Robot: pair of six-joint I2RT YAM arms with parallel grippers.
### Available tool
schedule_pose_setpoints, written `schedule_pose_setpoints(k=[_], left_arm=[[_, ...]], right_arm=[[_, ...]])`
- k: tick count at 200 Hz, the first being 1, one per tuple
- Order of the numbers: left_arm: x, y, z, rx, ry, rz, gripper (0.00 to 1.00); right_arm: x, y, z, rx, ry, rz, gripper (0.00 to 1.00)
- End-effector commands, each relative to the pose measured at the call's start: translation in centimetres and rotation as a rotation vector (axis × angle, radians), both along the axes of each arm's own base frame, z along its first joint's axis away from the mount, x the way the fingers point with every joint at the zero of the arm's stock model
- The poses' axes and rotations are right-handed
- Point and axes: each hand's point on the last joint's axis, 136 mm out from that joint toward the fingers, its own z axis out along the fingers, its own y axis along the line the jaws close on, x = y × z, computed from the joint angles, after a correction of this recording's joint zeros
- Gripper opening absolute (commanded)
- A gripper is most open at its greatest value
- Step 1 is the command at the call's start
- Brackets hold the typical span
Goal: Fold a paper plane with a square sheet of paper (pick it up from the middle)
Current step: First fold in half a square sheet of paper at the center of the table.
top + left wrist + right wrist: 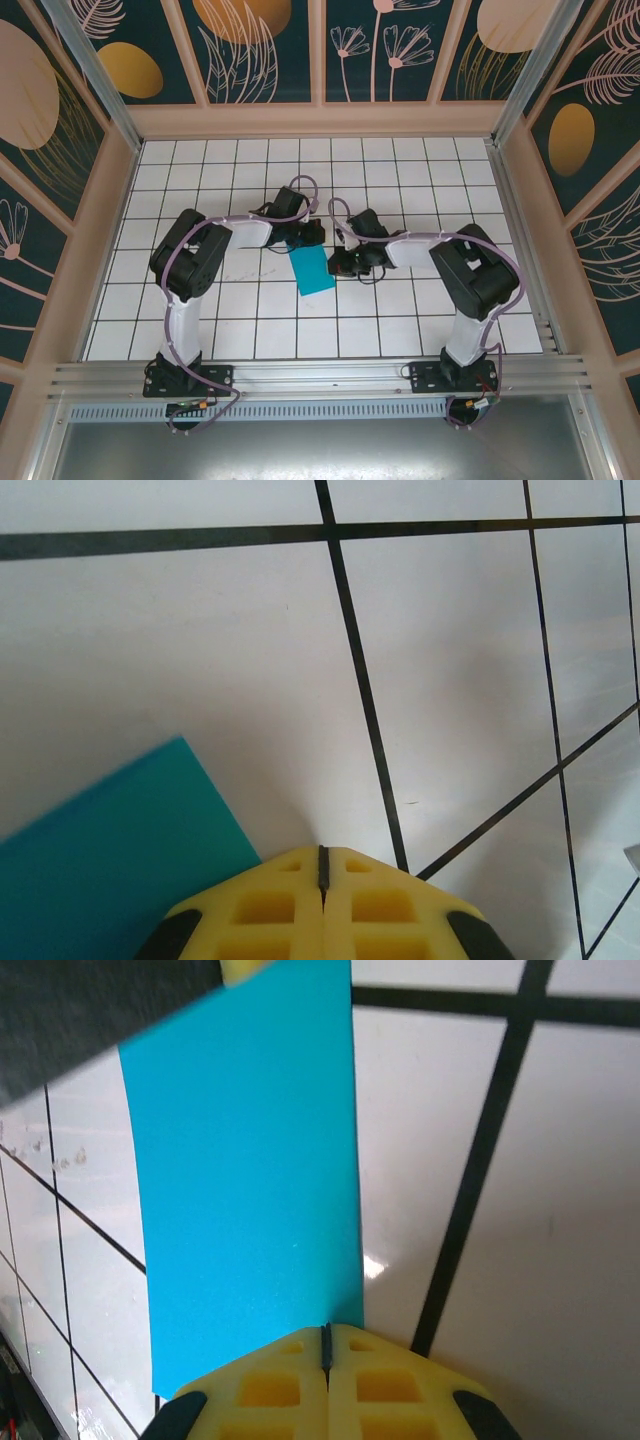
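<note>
From above, the sheet of paper lies flat near the middle of the white gridded tabletop as a narrow cyan oblong, slightly tilted, between the two arms. The left hand sits at the far end of the sheet and the right hand just beside its right long edge; from this height the finger gap of either cannot be made out. In the left wrist view, the left hand has its yellow fingers pressed together, only a thin dark seam between them, and nothing is pinched. One blue corner of the paper lies on the tile at lower left and runs under the left finger. In the right wrist view, the right hand is likewise pressed together, its tips over the near end of the paper, close to the right edge. Whether they touch the sheet cannot be told. The sheet stretches away across the tiles to a dark blurred shape at top left.
</note>
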Motion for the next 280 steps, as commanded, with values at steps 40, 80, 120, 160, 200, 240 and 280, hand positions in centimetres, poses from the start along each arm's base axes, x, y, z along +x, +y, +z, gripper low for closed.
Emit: schedule_pose_setpoints(k=[40,80,120,160,200,240,280], left_arm=[[2.8,3.0,-2.3,0.085,-0.069,0.04,0.0],[3.4,4.0,-2.3,0.1,-0.11,0.047,0.0],[4.2,4.1,-0.9,0.101,-0.167,0.03,0.0],[5.3,4.4,0.4,0.083,-0.219,0.026,0.0],[6.1,4.5,0.9,0.097,-0.267,0.007,0.0],[7.0,4.5,2.9,0.093,-0.282,0.041,0.0],[7.5,6.5,8.2,0.067,-0.321,0.23,0.12]], right_arm=[[-6.5,-4.4,-3.6,-0.163,0.201,0.026,0.0],[-7.1,-4.8,-3.7,-0.164,0.211,0.022,0.0],[-7.8,-5.1,-3.9,-0.168,0.226,0.021,0.0],[-7.9,-5.4,-4.2,-0.192,0.226,0.02,0.0],[-8.1,-5.7,-4.5,-0.208,0.23,0.017,0.0],[-7.2,-4.6,-3.3,-0.174,0.202,0.009,0.0],[-5.8,-1.9,-0.1,-0.052,0.173,-0.044,0.0]])
